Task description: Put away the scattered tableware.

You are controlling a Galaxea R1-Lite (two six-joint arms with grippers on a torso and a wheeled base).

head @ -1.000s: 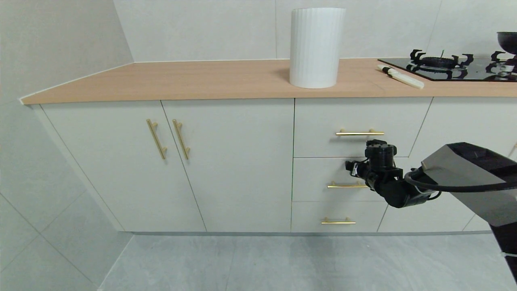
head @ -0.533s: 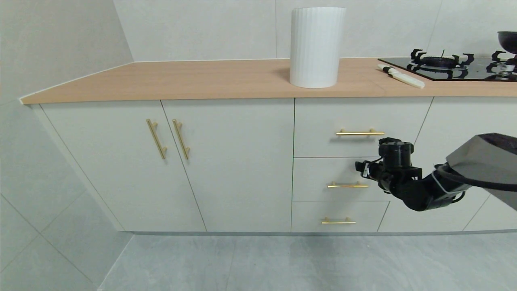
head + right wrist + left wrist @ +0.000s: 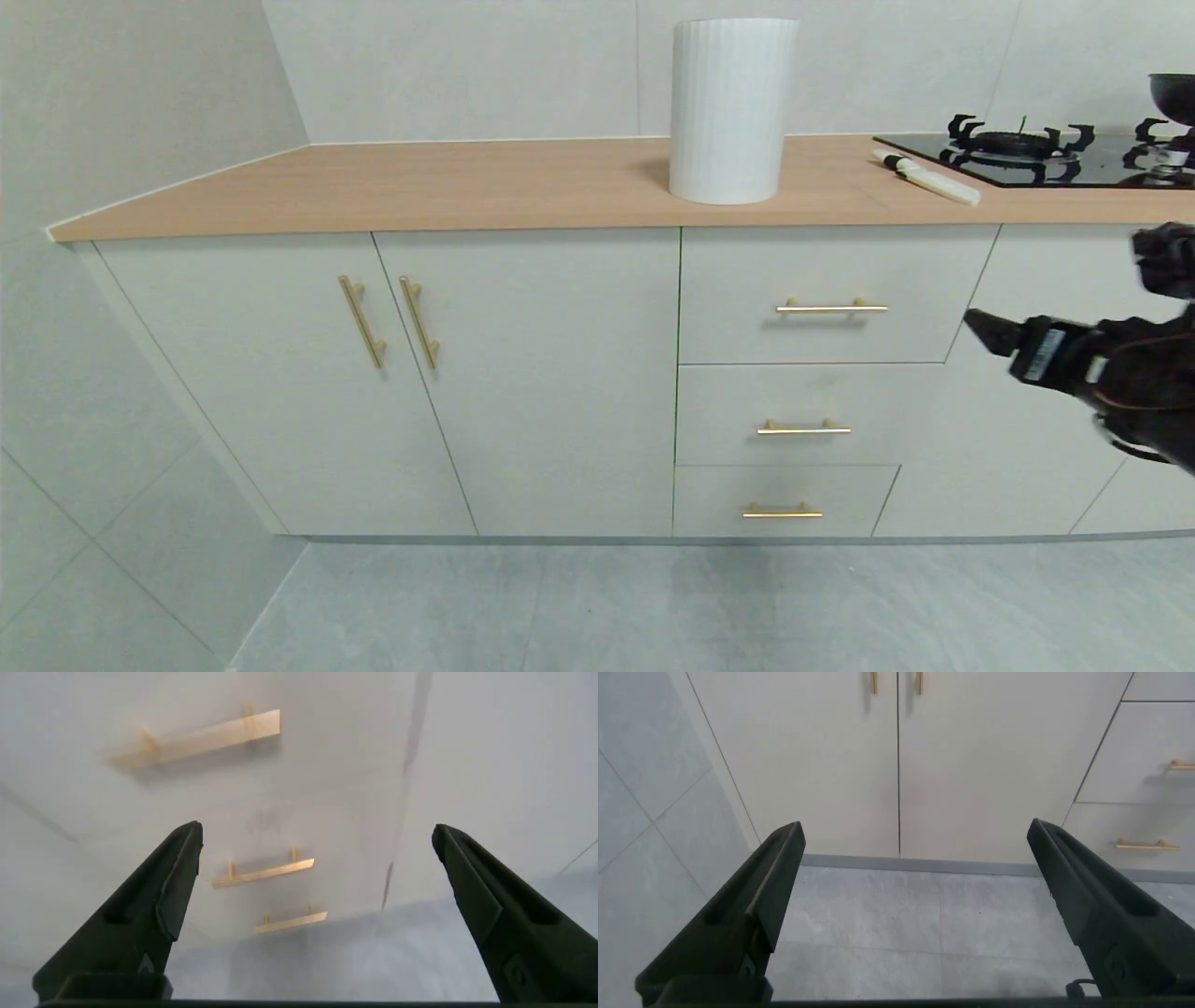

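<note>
A white-handled knife [image 3: 927, 177] lies on the wooden countertop [image 3: 467, 187] beside the stove. A tall white ribbed container [image 3: 726, 110] stands upright on the counter. Three drawers with gold handles, top [image 3: 831, 306], middle [image 3: 803, 429] and bottom [image 3: 781, 511], are shut. My right gripper [image 3: 988, 330] hangs in front of the cabinet to the right of the top drawer, apart from every handle. The right wrist view has this gripper [image 3: 313, 905] open and empty, facing the drawer handles [image 3: 196, 739]. My left gripper [image 3: 910, 905] is open and empty, low over the floor before the cabinet doors.
A black gas stove [image 3: 1027, 154] with pan supports sits at the counter's right end, with a dark pot [image 3: 1174, 93] at the edge. Double cabinet doors [image 3: 392, 373] with gold handles are shut. Grey tiled floor [image 3: 597, 607] lies open below.
My right gripper has drawn back from the middle drawer's handle, moving right and upward. The drawers stay shut.
</note>
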